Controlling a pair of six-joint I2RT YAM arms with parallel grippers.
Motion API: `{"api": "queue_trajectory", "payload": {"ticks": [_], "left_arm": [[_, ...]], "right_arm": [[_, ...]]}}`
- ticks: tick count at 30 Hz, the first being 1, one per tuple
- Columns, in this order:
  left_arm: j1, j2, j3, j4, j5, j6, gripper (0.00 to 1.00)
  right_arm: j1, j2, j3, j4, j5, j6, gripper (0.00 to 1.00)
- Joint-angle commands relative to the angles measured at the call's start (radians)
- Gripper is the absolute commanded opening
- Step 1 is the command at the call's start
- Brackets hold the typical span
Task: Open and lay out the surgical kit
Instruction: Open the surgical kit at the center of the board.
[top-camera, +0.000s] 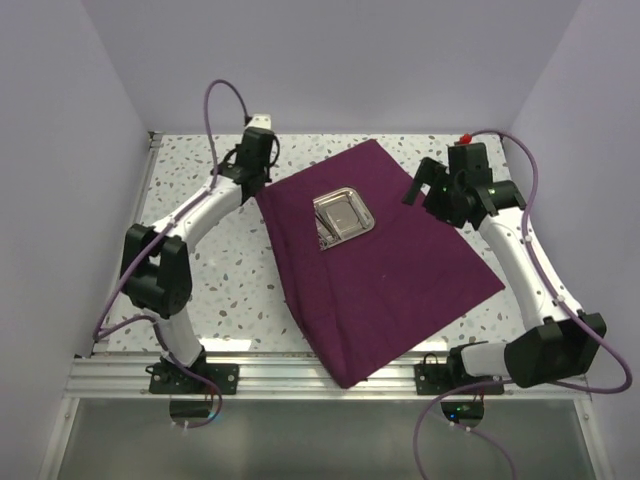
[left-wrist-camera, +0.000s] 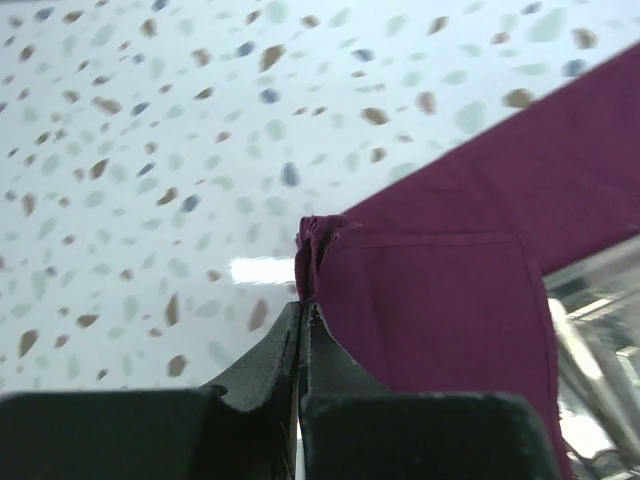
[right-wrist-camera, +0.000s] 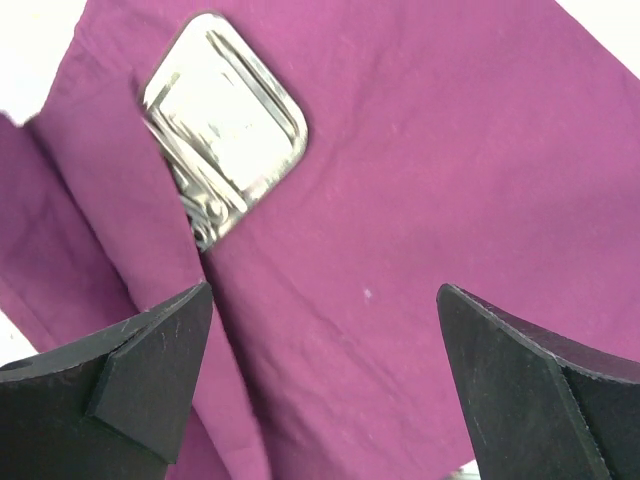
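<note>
The dark purple cloth wrap (top-camera: 385, 265) lies spread over the middle of the table, one corner hanging over the near edge. A shiny steel tray (top-camera: 344, 213) sits on it, with silver instruments (top-camera: 325, 238) partly tucked under a cloth fold at its near-left side. My left gripper (top-camera: 262, 184) is shut on the cloth's left corner (left-wrist-camera: 315, 240), which bunches just past the fingertips (left-wrist-camera: 296, 318). My right gripper (top-camera: 428, 188) is open above the cloth's right part, holding nothing. In the right wrist view the tray (right-wrist-camera: 222, 112) and ring handles (right-wrist-camera: 205, 215) show above the fingers (right-wrist-camera: 150, 360).
The speckled white tabletop (top-camera: 215, 280) shows around the cloth. An aluminium rail (top-camera: 300, 375) runs along the near edge between the arm bases. Lilac walls close in the back and both sides.
</note>
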Motion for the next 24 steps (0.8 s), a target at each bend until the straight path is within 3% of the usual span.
{"api": "queue_trajectory", "payload": {"ticks": [1, 9, 14, 18, 24], "left_arm": [[0.076, -0.043, -0.124, 0.031, -0.019, 0.017, 0.0], [0.284, -0.063, -0.326, 0.053, -0.109, -0.036, 0.0], [0.447, -0.028, -0.372, 0.116, 0.021, -0.058, 0.0], [0.491, 0.081, -0.268, 0.118, 0.033, -0.032, 0.0], [0.513, 0.363, 0.102, 0.038, 0.085, -0.007, 0.0]], "right_arm": [[0.004, 0.064, 0.08, 0.084, -0.005, 0.02, 0.98], [0.004, 0.216, 0.178, 0.12, -0.028, 0.037, 0.97], [0.004, 0.241, 0.15, 0.136, -0.029, 0.043, 0.97], [0.002, 0.25, 0.133, 0.141, -0.031, 0.043, 0.97], [0.004, 0.291, 0.147, 0.138, -0.052, 0.028, 0.96]]}}
